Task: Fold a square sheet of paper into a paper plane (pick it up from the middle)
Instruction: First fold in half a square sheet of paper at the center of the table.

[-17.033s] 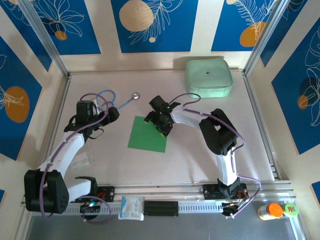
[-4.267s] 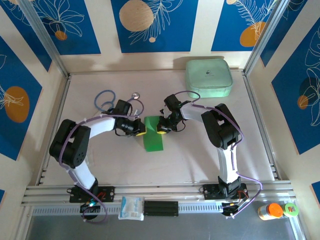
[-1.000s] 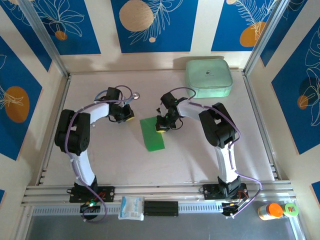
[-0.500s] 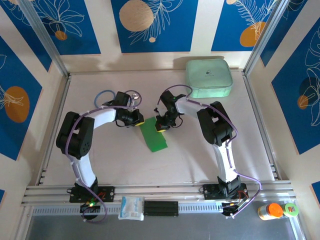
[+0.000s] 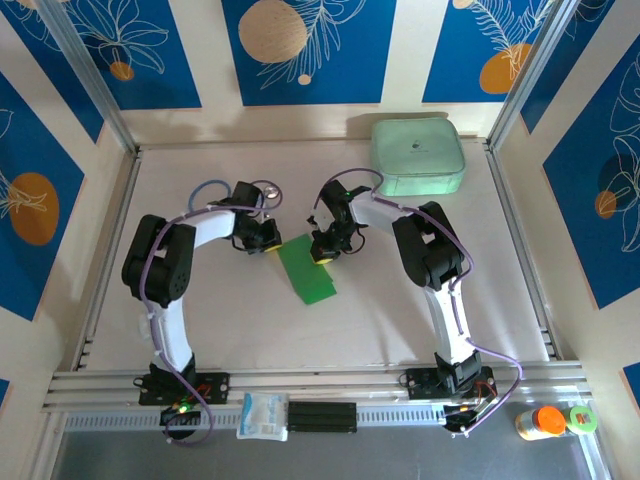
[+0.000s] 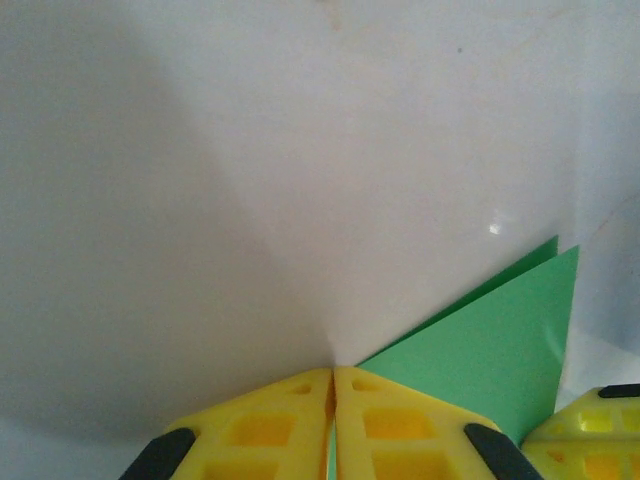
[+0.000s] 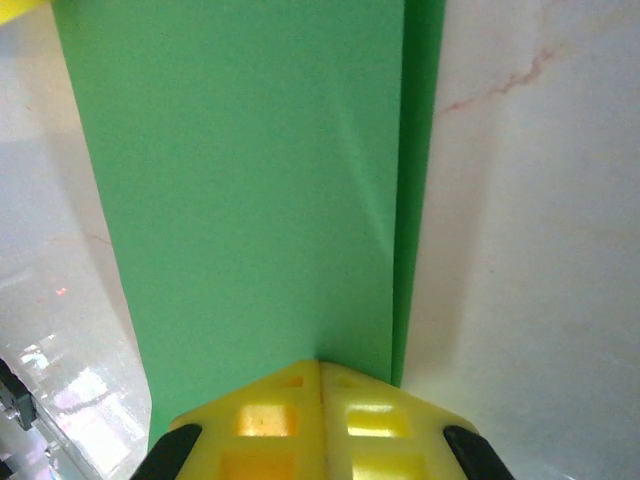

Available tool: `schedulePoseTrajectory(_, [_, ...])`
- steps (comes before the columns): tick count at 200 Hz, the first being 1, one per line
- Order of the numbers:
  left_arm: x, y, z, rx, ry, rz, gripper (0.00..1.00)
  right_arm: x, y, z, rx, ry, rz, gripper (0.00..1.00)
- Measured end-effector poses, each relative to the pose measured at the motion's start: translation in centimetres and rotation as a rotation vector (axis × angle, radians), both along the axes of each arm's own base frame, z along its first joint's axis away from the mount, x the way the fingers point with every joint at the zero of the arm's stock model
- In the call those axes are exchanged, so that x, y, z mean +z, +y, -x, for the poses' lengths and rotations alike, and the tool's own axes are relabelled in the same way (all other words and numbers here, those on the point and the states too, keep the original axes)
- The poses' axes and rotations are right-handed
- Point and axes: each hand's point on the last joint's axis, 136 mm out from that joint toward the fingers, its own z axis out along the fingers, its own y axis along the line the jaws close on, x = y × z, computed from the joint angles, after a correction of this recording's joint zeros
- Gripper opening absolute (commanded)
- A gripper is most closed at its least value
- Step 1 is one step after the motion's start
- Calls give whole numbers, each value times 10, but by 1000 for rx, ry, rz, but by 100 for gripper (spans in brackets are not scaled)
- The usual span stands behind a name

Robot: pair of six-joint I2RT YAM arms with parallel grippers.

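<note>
Paper: the bright green sheet of paper lies flat in the middle of the table. It is folded into a narrow strip, and in the top view it runs from 11 o'clock down to 5 o'clock.
Layers: the right wrist view shows two layers. The lower one peeks out as a thin darker band along the strip's 3 o'clock side.
Left gripper: the left gripper sits at the strip's far corner, at 10 o'clock from the paper's middle. Its yellow fingers are pressed together, with the tips right at the green edge. I cannot tell whether a layer is nipped between them.
Right gripper: the right gripper is at 1 o'clock from the paper's middle. Its fingers are closed tight, and the tips are down on top of the sheet, just beside the layered edge.
Pairing: the two grippers are near each other, with the strip's far end between them.
Mint case: the mint case rests at 1 o'clock from the paper, well apart from it, by the far wall.
Blue tube: the blue tube loops at 10 o'clock, beyond the left gripper.
</note>
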Motion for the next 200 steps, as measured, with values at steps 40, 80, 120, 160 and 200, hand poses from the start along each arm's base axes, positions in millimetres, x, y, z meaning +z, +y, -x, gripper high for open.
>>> schedulePoseTrajectory(40, [15, 22, -4, -1, -40, -45, 15, 1, -4, 0, 10, 14, 23, 1])
schedulePoseTrajectory(80, [56, 2, -5, -27, -126, 63, 15, 3, -8, -1, 13, 34, 66, 2])
schedulePoseTrajectory(120, [46, -40, 22, -72, -71, 182, 14, 3, -8, -5, 26, 54, 96, 2])
schedulePoseTrajectory(160, [30, -65, 32, -91, -15, 220, 14, 3, -6, -11, 31, 51, 104, 2])
schedulePoseTrajectory(200, [13, -66, 34, -77, 28, 212, 12, 4, -6, -16, 31, 40, 95, 2])
